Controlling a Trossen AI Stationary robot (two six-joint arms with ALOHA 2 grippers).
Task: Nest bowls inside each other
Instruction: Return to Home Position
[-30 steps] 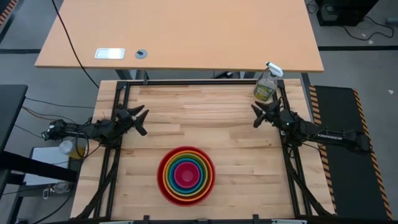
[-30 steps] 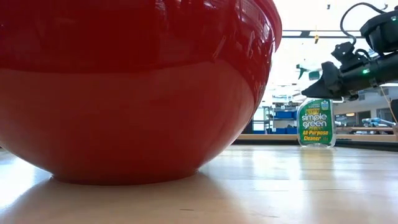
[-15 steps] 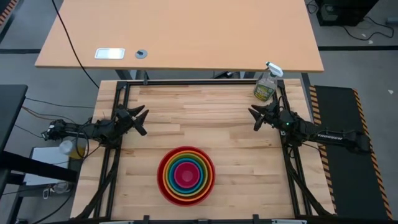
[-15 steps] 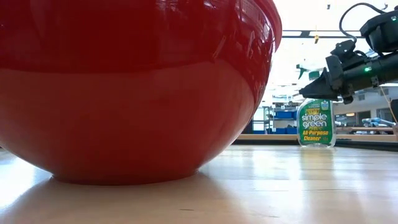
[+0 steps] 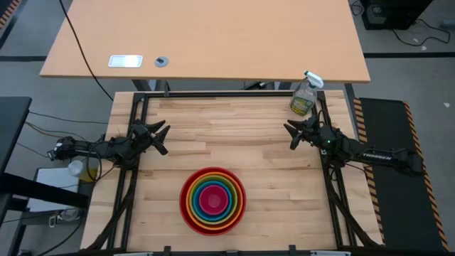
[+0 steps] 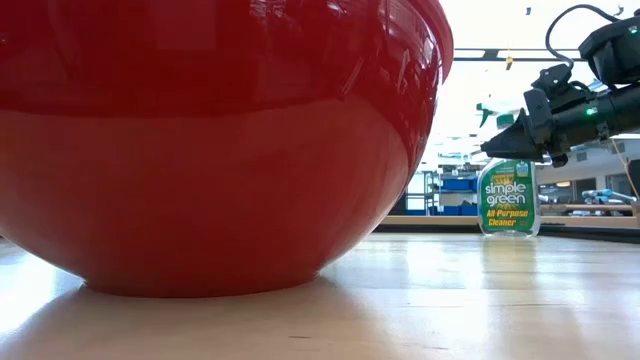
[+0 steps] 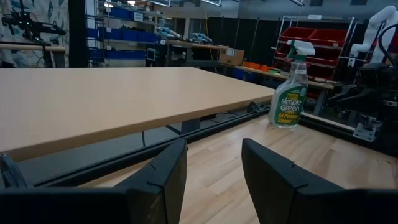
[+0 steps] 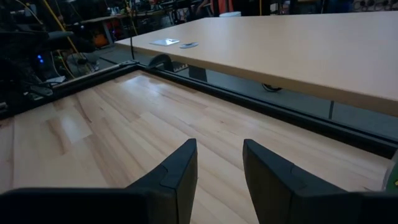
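The bowls stand nested in one stack near the table's near edge, at its middle. The red bowl (image 5: 183,202) is outermost, and its base rests on the table (image 6: 200,285). Inside it sit the orange (image 5: 190,201), lime green (image 5: 195,201) and blue (image 5: 202,201) bowls, with the magenta pink bowl (image 5: 212,201) at the centre. My left gripper (image 5: 163,139) hovers open at the table's left edge, far from the stack, with nothing between its fingers (image 7: 214,180). My right gripper (image 5: 289,136) hovers open at the right edge, also with nothing between its fingers (image 8: 219,180).
A clear spray bottle (image 5: 304,98) with a green label (image 6: 508,195) stands at the table's far right corner, just beyond my right gripper. A light wooden desk (image 5: 206,39) lies past the far edge. Black frame rails (image 5: 135,114) run along the table's sides.
My right gripper has turned a little at the wrist while staying in place, its fingertips swinging slightly toward the table's near edge and left. It has stayed open. The bowls and my left gripper have not moved.
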